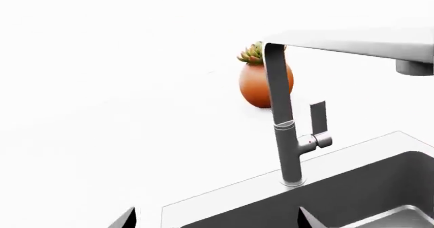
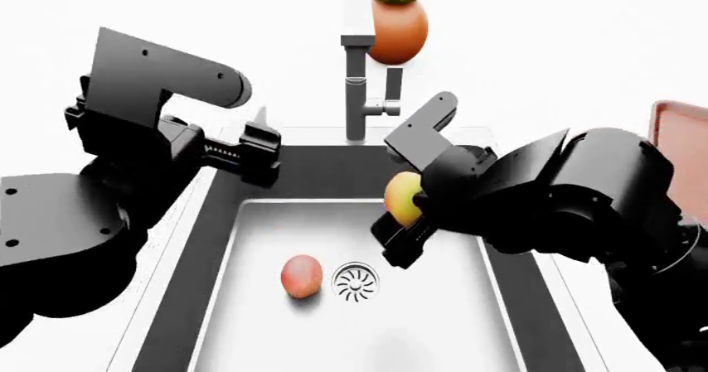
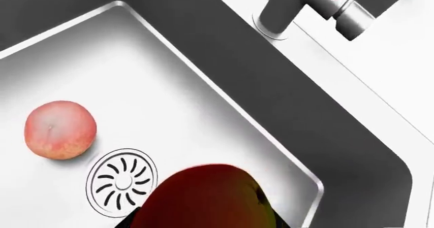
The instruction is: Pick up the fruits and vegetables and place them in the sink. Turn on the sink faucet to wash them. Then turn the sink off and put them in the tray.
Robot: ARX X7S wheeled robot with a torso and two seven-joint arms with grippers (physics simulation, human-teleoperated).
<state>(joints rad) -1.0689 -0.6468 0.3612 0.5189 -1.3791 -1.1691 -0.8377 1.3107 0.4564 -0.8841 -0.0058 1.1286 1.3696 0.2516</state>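
Bright, even, blown-out white render; soft faint shadows.

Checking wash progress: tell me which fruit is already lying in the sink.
The pinkish-red apple: it rests on the sink floor beside the drain. The yellow-green mango is held above the basin in the right end effector.

Pinkish-red apple [image 2: 301, 275], yellow-green mango [image 2: 403, 198], dark grey sink [image 2: 321, 165], reddish-brown tray [image 2: 677, 132]
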